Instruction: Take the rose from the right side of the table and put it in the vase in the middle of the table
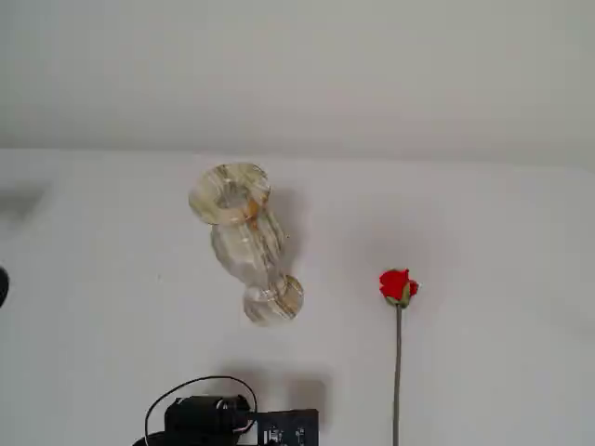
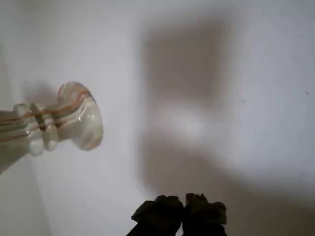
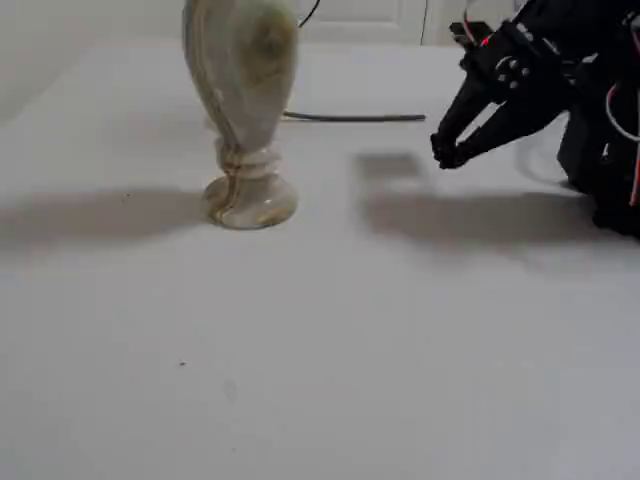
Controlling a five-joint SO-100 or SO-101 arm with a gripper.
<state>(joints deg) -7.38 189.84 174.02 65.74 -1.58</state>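
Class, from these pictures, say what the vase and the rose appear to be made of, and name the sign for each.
The vase: seemingly polished stone, onyx-like, going by its cream, glossy, translucent body with tan veins. The rose: uniformly bright red bud on a straight thin grey-green stem; real or artificial cannot be told.

**Black arm, red and white wiring**

The arm (image 3: 590, 90) is black throughout, built of blocky angular segments. Its gripper (image 3: 445, 150) has two tapered black fingers with rough, knobbly tips (image 2: 157, 209). Thin red and white wires (image 3: 625, 110) run along it, and a black cable (image 1: 200, 386) loops by its wrist.
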